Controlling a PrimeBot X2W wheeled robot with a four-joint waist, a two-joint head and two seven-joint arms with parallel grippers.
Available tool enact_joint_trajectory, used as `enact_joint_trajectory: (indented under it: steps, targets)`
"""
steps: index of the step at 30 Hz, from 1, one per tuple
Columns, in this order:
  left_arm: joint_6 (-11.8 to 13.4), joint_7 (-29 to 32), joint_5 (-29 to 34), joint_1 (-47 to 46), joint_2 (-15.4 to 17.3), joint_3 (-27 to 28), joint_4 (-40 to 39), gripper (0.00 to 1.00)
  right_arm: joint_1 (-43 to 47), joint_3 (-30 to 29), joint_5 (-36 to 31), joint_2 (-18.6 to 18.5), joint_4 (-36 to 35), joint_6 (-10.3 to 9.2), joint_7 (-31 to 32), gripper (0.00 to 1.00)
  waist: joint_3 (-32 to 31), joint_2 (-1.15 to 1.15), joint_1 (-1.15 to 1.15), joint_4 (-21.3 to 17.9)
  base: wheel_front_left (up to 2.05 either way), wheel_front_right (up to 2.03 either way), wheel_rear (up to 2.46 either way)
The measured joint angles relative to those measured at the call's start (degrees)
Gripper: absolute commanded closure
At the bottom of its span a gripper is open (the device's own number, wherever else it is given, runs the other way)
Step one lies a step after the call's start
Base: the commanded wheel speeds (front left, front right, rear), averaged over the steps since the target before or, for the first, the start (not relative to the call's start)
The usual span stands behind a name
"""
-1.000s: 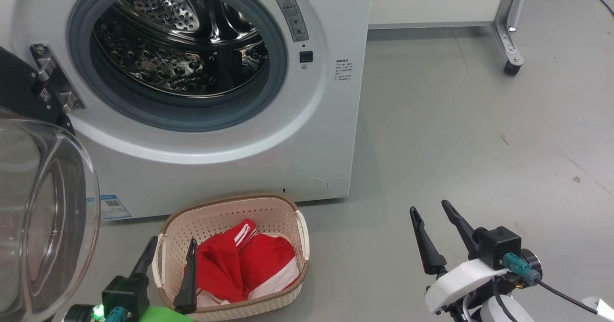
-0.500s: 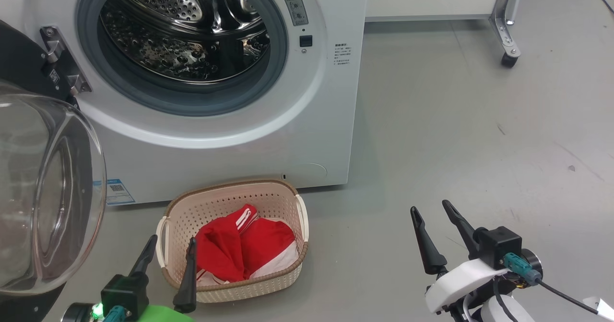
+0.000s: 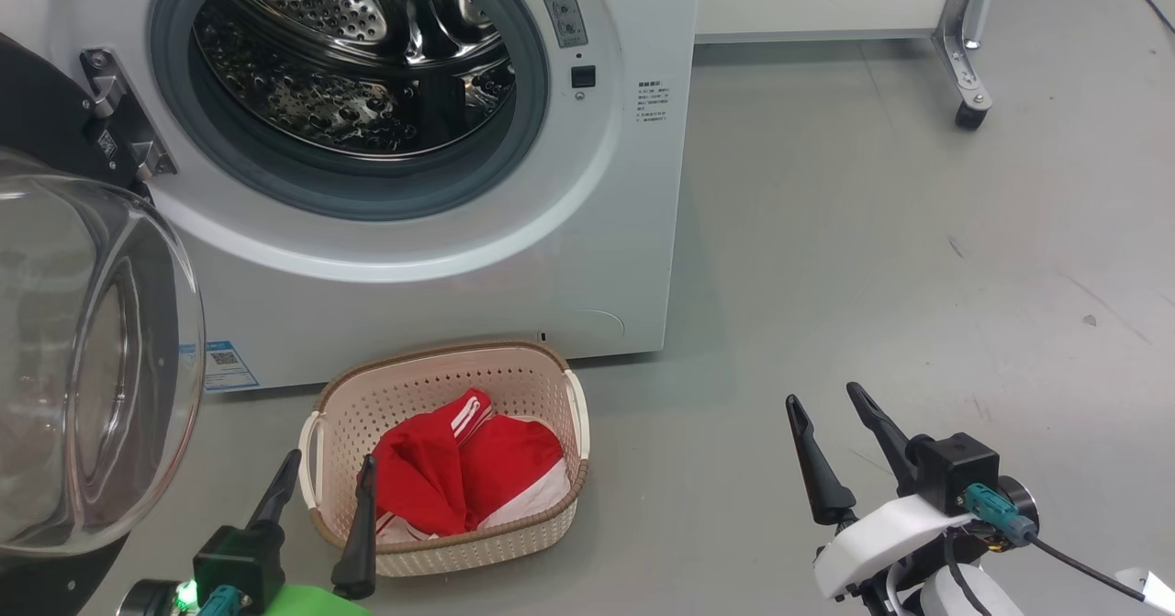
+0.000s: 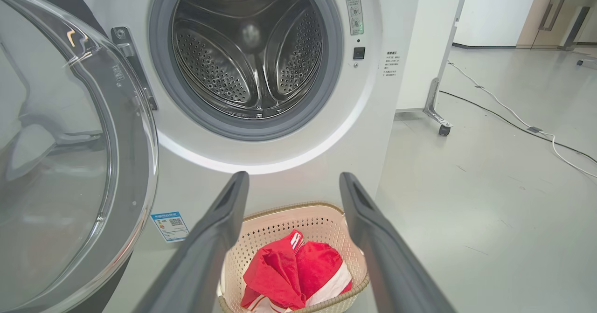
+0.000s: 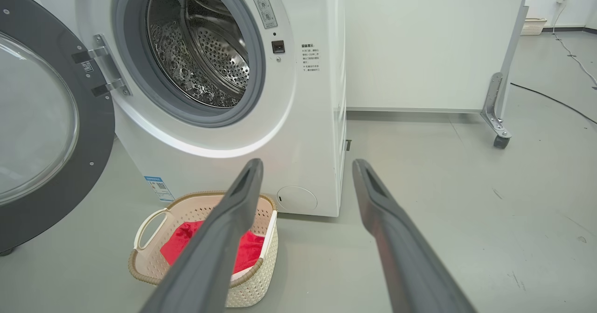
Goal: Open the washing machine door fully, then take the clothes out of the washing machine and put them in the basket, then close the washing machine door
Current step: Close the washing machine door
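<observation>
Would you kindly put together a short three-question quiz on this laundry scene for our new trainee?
1. True or false: the washing machine door stands open.
2. Fill in the gap: the left claw and the right claw both have their fingers ____.
3. Where are the clothes?
A. Held in the left claw
B. Lying in the basket
C. Held in the right claw

Key
1. True
2. open
3. B
</observation>
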Motion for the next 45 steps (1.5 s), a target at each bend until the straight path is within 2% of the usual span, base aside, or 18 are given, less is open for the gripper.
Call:
enact_joint_trajectory:
  steps: [14, 21, 33, 45]
  targets:
    - [0.46, 0.54, 0.1, 0.03, 0.15, -0.05, -0.03, 0.0, 0.02, -0.18, -0.01, 0.0, 0.05, 0.0, 0.0, 0.0, -0.57, 0.0, 0.0, 0.29, 0.0, 0.0, 0.0]
    - [0.52, 0.58, 0.3, 0.02, 0.15, -0.41, 0.03, 0.0, 0.43, -1.49, -0.12, 0.01, 0.05, -0.44, 0.0, 0.0, -0.8, 0.0, 0.0, 1.8, 0.0, 0.0, 0.0]
    - [1.03, 0.58, 0.36, 0.02, 0.12, -0.37, 0.09, 0.0, 1.24, -2.21, -0.36, -0.01, 0.03, -0.53, 0.0, 0.0, -1.24, 0.0, 0.0, 6.34, 0.0, 0.0, 0.0]
    - [1.97, 0.57, 0.98, 0.02, 0.11, 0.77, 0.13, 0.0, 1.44, -2.64, -0.56, 0.01, -0.11, -0.52, 0.0, 0.0, -1.46, 0.0, 0.0, 14.18, 0.0, 0.0, 0.0]
